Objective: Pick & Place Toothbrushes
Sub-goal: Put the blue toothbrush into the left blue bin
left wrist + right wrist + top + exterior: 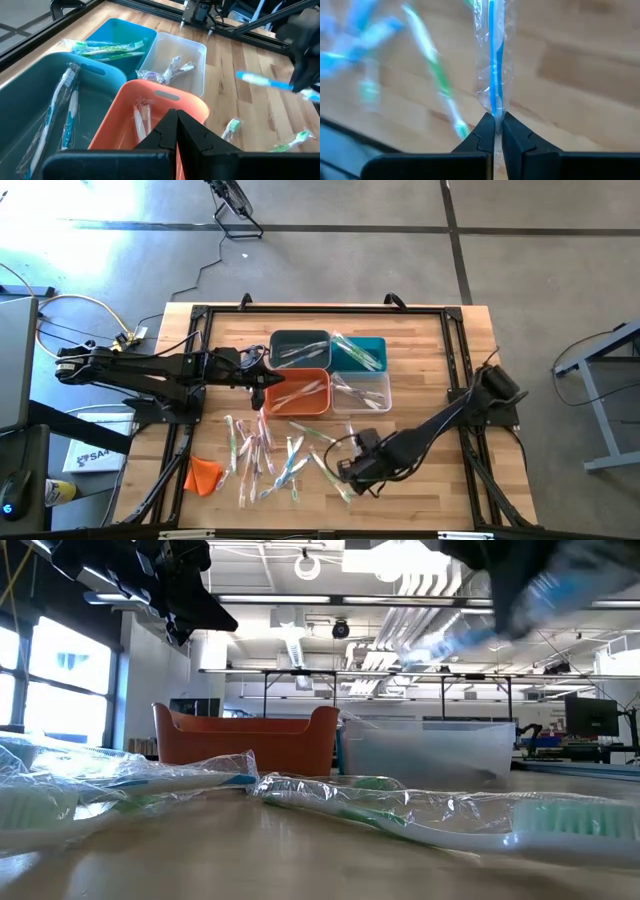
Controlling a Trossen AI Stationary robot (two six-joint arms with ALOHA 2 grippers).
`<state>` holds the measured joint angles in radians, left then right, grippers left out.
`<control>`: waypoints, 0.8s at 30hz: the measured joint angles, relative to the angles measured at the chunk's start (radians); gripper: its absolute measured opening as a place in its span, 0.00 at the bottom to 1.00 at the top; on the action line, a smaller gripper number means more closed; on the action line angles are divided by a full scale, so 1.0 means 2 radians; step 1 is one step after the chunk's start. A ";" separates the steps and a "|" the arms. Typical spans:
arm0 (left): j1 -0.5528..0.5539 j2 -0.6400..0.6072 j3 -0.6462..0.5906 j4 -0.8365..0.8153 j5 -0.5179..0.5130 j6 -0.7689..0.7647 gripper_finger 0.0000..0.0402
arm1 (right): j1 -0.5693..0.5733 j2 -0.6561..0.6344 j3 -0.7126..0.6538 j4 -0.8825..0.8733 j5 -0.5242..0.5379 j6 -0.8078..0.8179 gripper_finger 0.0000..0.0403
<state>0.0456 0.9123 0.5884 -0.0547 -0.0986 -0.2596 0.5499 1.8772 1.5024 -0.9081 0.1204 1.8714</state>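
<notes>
Right jaws pinch blue toothbrush (wrapped)

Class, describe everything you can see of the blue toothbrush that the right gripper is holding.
The blue toothbrush is a thin stick with a bright blue handle sealed in a clear, crinkly, shiny wrapper. The right gripper is shut on the middle of the wrapper, pinching it between both fingers. In the left wrist view the toothbrush hangs roughly level above the wooden table, clear of the loose brushes below and outside every bin. Its bristles cannot be made out.
</notes>
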 joint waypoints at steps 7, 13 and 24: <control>0.000 0.000 0.000 0.003 -0.001 -0.010 0.00 | -0.007 -0.061 0.001 -0.007 0.090 -0.037 0.01; 0.004 0.000 0.000 0.028 0.036 0.007 0.00 | -0.033 -0.099 0.001 -0.016 0.153 -0.100 0.01; 0.136 0.007 0.000 0.095 0.206 0.013 0.00 | -0.128 -0.124 0.001 -0.033 0.134 -0.268 0.01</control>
<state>0.3185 0.9264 0.5884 0.1352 0.3139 -0.2337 0.2945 1.6286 1.5043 -0.9736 0.3890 1.3358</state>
